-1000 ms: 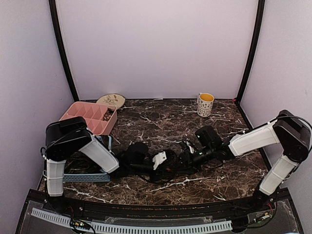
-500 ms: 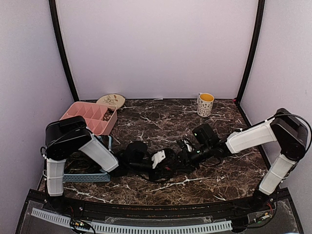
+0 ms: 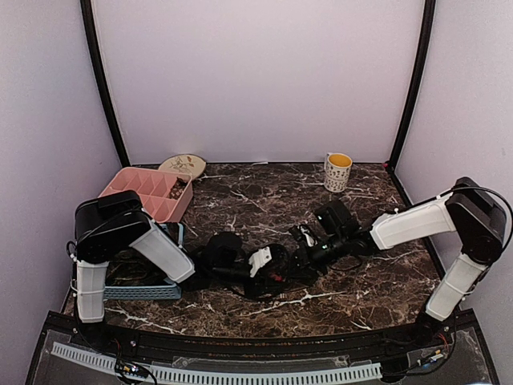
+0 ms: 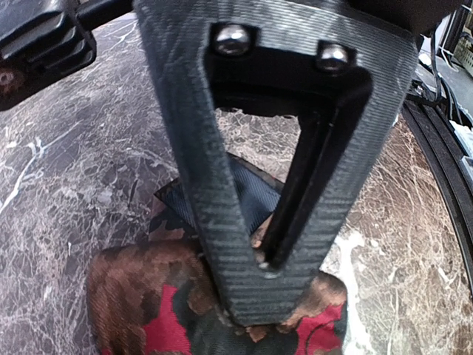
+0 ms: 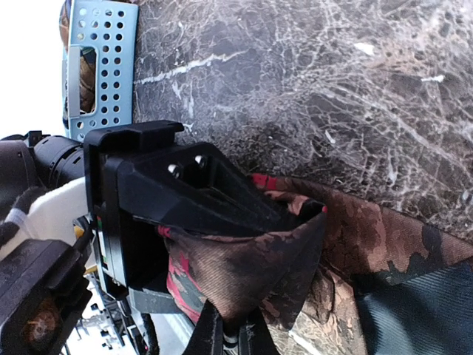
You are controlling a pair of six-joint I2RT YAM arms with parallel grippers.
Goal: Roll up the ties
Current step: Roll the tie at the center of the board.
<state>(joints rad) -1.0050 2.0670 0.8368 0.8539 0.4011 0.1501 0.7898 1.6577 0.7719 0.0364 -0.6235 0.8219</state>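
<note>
Marble table (image 3: 264, 200) — left end effector (image 4: 259, 290), right end effector (image 5: 229, 334) pinch tie (image 4: 140, 296); tray (image 3: 120, 178) holds cloth (image 3: 178, 190).

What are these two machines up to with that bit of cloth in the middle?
Two robot arms are working together on one red-brown patterned tie, at the middle of the marble table. The left arm's fingers are pinched shut on the fabric. The right arm's fingers grip a raised fold of the same tie from the other side. The tie is bunched between them, not yet a neat roll.
</note>
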